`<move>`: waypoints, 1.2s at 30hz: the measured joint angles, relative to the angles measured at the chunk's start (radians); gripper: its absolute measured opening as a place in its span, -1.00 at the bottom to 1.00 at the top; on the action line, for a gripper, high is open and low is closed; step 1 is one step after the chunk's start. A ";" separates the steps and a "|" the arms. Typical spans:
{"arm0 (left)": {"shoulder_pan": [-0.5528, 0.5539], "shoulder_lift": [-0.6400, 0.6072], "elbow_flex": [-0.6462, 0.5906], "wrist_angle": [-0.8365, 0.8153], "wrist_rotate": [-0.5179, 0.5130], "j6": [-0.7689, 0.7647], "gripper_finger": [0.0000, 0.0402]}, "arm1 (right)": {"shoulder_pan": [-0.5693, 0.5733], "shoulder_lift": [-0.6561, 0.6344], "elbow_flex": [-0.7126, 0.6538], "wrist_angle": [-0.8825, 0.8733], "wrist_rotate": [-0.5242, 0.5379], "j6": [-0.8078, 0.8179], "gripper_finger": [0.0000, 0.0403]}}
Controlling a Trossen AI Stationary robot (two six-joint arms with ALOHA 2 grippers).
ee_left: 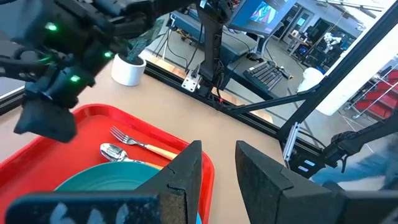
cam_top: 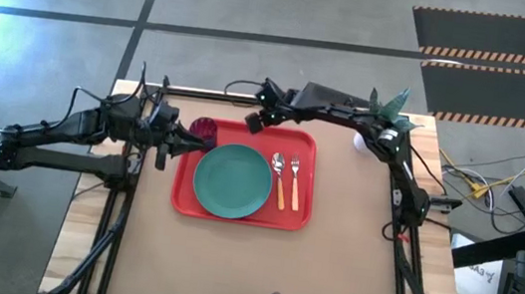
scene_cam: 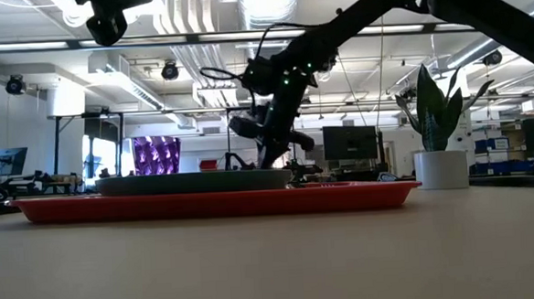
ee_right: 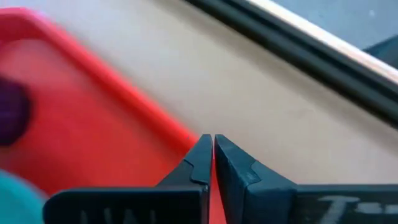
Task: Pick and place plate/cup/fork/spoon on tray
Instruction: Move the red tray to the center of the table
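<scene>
The red tray (cam_top: 290, 209) lies mid-table. On it the teal plate (cam_top: 231, 179) lies flat, with the spoon (cam_top: 277, 176) and the fork (cam_top: 294, 179) side by side to the plate's right. The dark purple cup (cam_top: 204, 129) stands upright in the tray's far left corner. My left gripper (cam_top: 181, 141) is open and empty over the tray's left rim, next to the cup; its wrist view shows the fork (ee_left: 134, 142) and the spoon (ee_left: 113, 151). My right gripper (ee_right: 212, 148) is shut and empty over the tray's far rim (ee_right: 155, 115).
A white pot (cam_top: 359, 139) with a green plant (cam_top: 388, 104) stands at the table's far right, under my right arm; it also shows in the low view (scene_cam: 440, 170). Bare tabletop (cam_top: 248, 266) lies between the tray and the near edge.
</scene>
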 joint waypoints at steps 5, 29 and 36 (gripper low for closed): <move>0.000 0.000 0.000 0.000 0.000 0.000 -0.60 | -0.027 0.006 -0.007 0.008 -0.001 0.009 -0.96; 0.000 0.000 0.000 -0.020 0.015 0.005 -0.60 | -0.037 0.004 -0.125 0.020 -0.026 0.044 -0.96; 0.000 0.000 0.000 -0.019 0.015 0.005 -0.60 | -0.008 0.002 -0.134 0.015 -0.020 0.031 -0.96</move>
